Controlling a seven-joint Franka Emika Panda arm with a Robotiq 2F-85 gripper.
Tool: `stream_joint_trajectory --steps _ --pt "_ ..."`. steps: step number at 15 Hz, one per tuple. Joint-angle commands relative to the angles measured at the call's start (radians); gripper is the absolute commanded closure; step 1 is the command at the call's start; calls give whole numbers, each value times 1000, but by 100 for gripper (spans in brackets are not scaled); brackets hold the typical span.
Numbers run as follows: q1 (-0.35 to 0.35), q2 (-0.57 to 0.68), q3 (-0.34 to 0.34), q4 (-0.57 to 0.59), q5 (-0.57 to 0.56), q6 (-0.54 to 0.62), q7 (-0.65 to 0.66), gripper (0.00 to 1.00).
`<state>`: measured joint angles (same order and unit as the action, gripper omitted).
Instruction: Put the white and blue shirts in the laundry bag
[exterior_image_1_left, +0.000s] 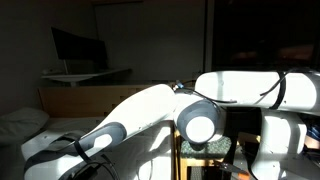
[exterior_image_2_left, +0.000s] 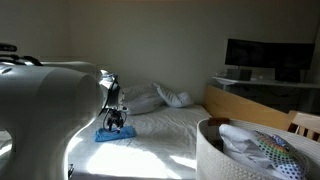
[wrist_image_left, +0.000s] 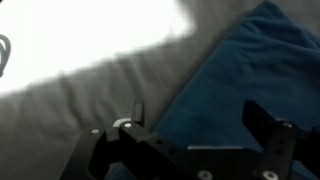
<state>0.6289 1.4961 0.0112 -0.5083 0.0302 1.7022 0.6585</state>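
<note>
The arm (exterior_image_1_left: 150, 110) blocked much of an exterior view; the wrist picture was blurred. The claw (exterior_image_2_left: 116, 120) hung wide open, empty, over the blue shirt (exterior_image_2_left: 114, 134) on the bed (exterior_image_2_left: 175, 125); contact was unclear. The laundry bag (exterior_image_2_left: 210, 152) stood well apart.

Your black claw (wrist_image_left: 193, 115), plain blue shirt (wrist_image_left: 250, 70) right beneath it, grey bedsheet (wrist_image_left: 80, 100) beside it, white laundry bag (exterior_image_2_left: 207, 155) well away.

Matt cloth blue shirt (wrist_image_left: 240, 80), white fabric laundry bag (exterior_image_2_left: 210, 156), glossy plastic arm (exterior_image_1_left: 150, 108)
</note>
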Motion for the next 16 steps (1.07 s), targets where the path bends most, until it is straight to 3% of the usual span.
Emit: stream_joint_trajectory --steps 1,12,16 --pt "11 0 -9 -36 -27 15 36 0" --pt "-8 4 -37 -106 -71 29 41 0" --pt "4 4 -23 -110 -53 103 76 0"
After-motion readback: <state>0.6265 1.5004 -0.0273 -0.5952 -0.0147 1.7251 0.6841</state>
